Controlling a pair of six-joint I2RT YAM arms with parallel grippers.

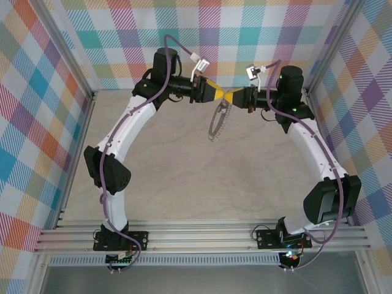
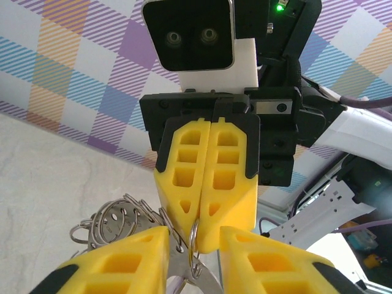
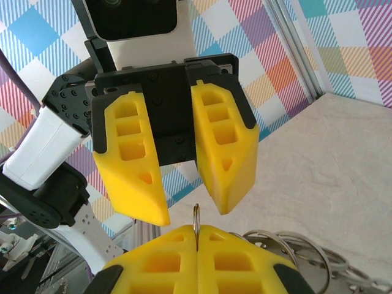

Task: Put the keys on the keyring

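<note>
Right wrist view shows right fingers [image 3: 159, 260] pinching the thin keyring [image 3: 196, 219] and left fingers [image 3: 131, 168] apart, so a hard tug could drop it onto the tabletop [image 3: 343, 159].

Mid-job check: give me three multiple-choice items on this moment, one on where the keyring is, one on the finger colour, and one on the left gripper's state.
1. Where is the keyring?
A. lying beside the left arm's base
B. hanging from the right gripper
C. hooked on the frame rail

2. What colour are both grippers' fingers?
A. black
B. blue
C. yellow

3. The left gripper is:
A. open
B. shut and empty
C. shut on the keyring

Answers:
1. B: in the top view the hoop dangles where the grippers meet, and a thin ring sticks out between the right gripper's shut fingers.
2. C: both wrist views show yellow fingers.
3. A: the right wrist view shows a clear gap between its fingers.
</note>
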